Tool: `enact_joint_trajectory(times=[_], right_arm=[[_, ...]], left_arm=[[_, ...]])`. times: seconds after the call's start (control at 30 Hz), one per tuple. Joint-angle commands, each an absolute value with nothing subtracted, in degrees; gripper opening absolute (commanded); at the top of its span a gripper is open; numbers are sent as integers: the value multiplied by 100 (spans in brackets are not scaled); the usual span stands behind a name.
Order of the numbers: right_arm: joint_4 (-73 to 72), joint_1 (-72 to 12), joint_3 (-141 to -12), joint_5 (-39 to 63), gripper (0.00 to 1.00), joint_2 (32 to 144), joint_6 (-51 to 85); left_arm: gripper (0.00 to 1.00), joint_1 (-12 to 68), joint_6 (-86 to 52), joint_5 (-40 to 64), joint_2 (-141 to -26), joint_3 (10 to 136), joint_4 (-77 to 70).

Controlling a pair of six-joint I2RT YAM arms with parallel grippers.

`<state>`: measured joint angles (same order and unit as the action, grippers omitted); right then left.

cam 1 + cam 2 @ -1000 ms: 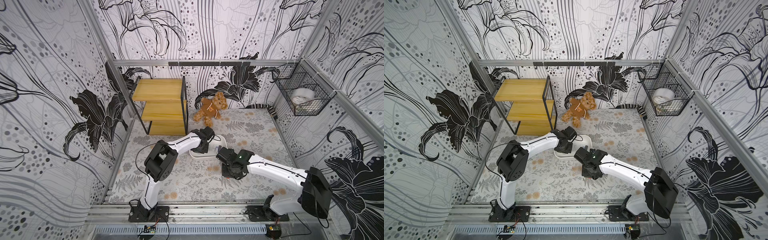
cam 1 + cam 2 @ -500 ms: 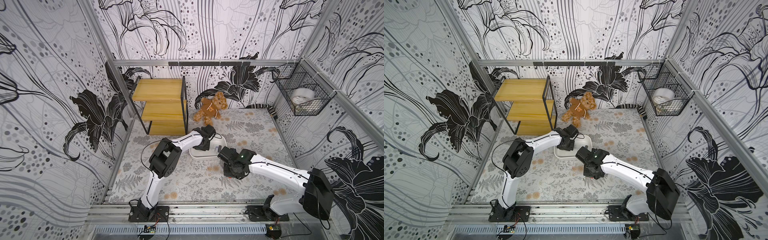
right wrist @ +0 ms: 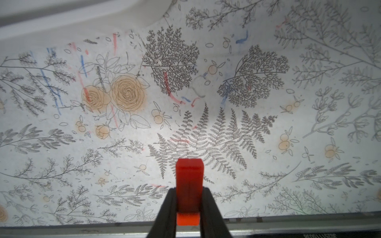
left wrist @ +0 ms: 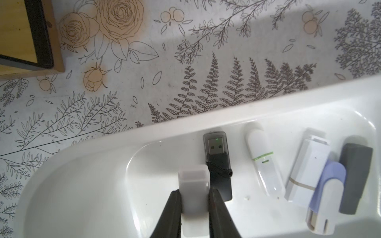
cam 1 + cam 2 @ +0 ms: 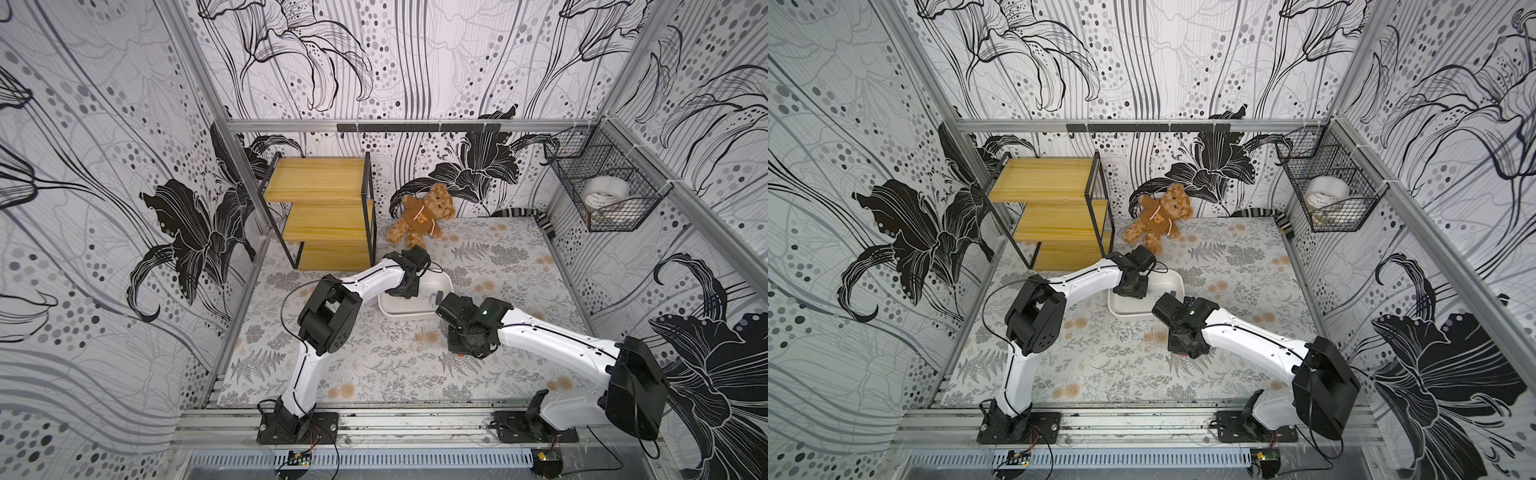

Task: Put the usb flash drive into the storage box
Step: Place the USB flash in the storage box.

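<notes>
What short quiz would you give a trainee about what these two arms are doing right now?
1. True or false: the left claw grips a white plastic flash drive over the shallow white plastic storage box.
2. What colour is the block-shaped plastic flash drive that the right claw holds above the patterned mat? A blue, B orange-red, C black.
3. How many other flash drives lie loose on the box's floor?

Key: 1 true; 2 B; 3 five.
</notes>
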<state>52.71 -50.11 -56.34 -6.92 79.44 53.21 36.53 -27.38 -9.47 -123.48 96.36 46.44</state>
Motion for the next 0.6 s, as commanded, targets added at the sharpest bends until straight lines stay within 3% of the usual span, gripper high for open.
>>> enact_joint_trajectory(times=[0.0,0.27,0.57], right_arm=[[5384,-4967,-5598,-782,0,7869,5237],[5330,-4949,-5602,-748,0,7918,5187],[5334,-4944,-5677,-806,0,7954,5134]], left_arm=[[5,3604,-2795,-1013,-12496,9763,4735],[9,3599,-2844,-1108,-12416,9559,4767],[38,3597,-2896,-1086,-12406,9494,4691]])
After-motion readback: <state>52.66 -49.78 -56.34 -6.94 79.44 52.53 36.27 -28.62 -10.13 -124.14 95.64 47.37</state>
